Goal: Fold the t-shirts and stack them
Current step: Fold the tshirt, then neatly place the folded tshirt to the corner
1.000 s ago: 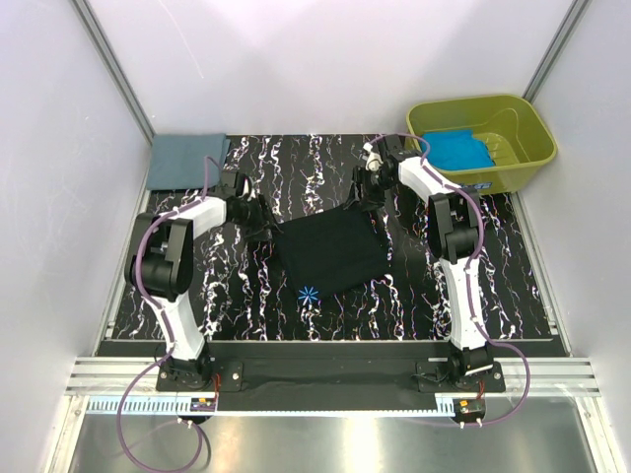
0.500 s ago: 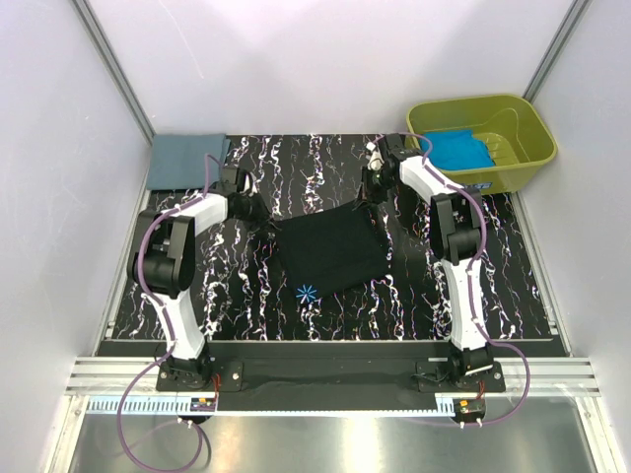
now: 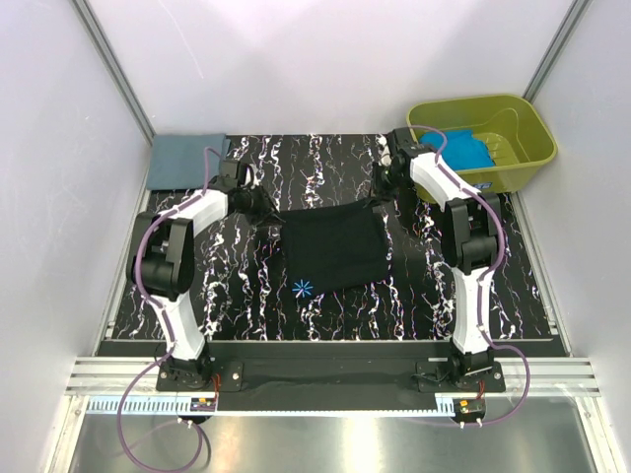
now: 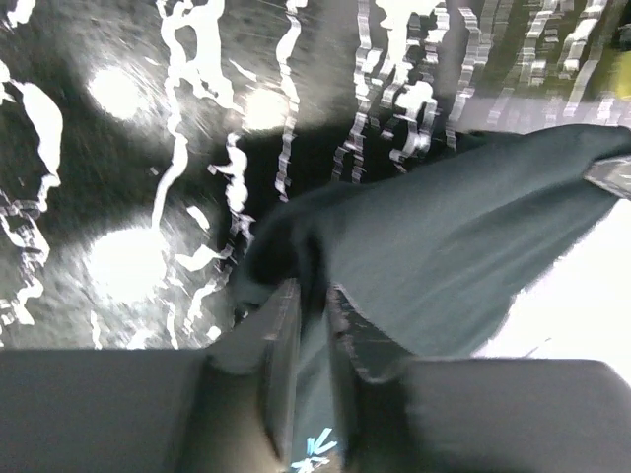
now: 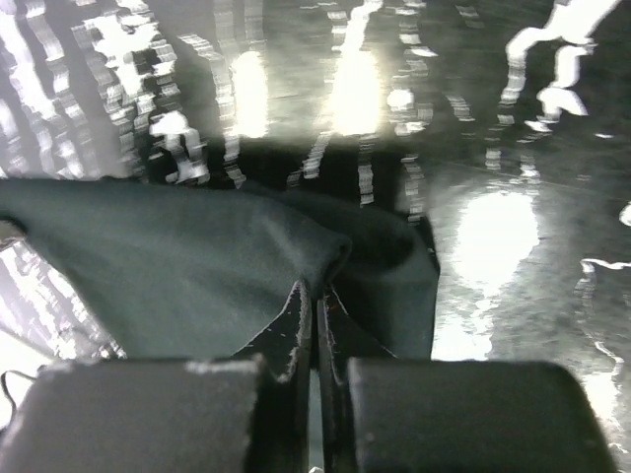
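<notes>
- From the top camera I saw the black t-shirt (image 3: 333, 248) lying mid-tabletop (image 3: 493, 286), its far edge pulled taut between my 2 tools, and a small blue star print (image 3: 303, 287) on its near left corner.
- That view only showed the left tool (image 3: 268, 210) and right tool (image 3: 386, 204) sitting at the 2 far corners of the cloth; I could not read the jaws from there.
- The left wrist camera settled it: both fingers (image 4: 281, 345) were nearly together with a fold of black cloth pinched between them, the rest of the shirt running off to the right, lifted above the marbled surface.
- The right wrist camera showed the jaws pressed tight on a bunched corner of the same shirt, the cloth stretching away to the left.
- Only the top view took in the other 2 shirts: the grey-blue t-shirt (image 3: 187, 158) folded flat at the far left corner, and the turquoise t-shirt (image 3: 458, 148) lying inside the olive tub (image 3: 537, 133) at the far right.
- Against 1 second earlier: both tools had gone from spread over the corners to clamped on them, the 2 had moved further apart, and the shirt's far edge had gone from slack and slanted to a straighter, wider line.
</notes>
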`<act>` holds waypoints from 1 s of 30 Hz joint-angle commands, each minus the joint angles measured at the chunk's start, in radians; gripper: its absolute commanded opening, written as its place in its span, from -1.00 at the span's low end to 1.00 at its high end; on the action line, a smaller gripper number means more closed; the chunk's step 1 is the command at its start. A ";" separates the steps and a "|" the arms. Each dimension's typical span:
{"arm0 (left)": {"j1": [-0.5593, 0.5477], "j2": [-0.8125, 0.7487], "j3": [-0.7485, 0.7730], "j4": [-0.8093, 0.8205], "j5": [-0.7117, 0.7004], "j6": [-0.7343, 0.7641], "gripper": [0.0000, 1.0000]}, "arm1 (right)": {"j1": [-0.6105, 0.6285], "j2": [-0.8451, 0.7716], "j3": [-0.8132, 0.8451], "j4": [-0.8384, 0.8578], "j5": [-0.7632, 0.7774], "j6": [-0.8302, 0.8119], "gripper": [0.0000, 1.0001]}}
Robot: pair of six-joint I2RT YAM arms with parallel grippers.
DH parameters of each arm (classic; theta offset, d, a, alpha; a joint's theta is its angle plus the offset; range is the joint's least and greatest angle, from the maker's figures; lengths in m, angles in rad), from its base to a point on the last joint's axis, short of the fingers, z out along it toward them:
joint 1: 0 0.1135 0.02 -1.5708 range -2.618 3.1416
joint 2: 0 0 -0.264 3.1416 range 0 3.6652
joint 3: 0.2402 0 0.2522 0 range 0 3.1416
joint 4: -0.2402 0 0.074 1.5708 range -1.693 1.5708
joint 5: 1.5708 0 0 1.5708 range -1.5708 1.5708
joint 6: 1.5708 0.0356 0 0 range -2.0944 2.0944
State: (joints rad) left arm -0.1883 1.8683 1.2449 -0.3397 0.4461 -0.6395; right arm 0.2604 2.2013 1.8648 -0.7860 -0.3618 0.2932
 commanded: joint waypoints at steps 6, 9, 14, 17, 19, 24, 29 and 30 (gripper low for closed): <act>0.000 -0.029 0.052 -0.081 -0.076 0.093 0.38 | -0.029 0.072 0.057 -0.036 0.101 -0.045 0.01; -0.008 -0.069 0.005 -0.076 -0.046 0.101 0.52 | -0.027 0.061 0.109 -0.088 0.090 -0.046 0.39; -0.033 -0.049 -0.035 -0.016 -0.001 0.093 0.66 | -0.023 -0.047 0.105 -0.151 0.090 -0.051 0.61; -0.057 -0.002 -0.024 0.011 -0.007 0.097 0.67 | -0.024 -0.124 0.068 -0.171 0.069 -0.049 0.63; -0.068 0.038 -0.009 0.027 -0.013 0.090 0.67 | -0.024 -0.185 0.019 -0.170 0.026 -0.034 0.64; -0.106 0.097 -0.001 0.105 0.000 0.058 0.61 | -0.023 -0.329 -0.123 -0.136 -0.029 -0.006 0.64; -0.129 0.140 -0.007 0.128 -0.012 0.040 0.45 | -0.021 -0.423 -0.291 -0.099 -0.051 -0.002 0.64; -0.129 0.146 -0.013 0.131 -0.009 0.038 0.40 | -0.023 -0.451 -0.311 -0.093 -0.046 -0.003 0.64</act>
State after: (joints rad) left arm -0.3065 1.9656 1.2381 -0.2371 0.4488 -0.6037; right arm 0.2302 1.8057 1.6100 -0.9043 -0.3828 0.2832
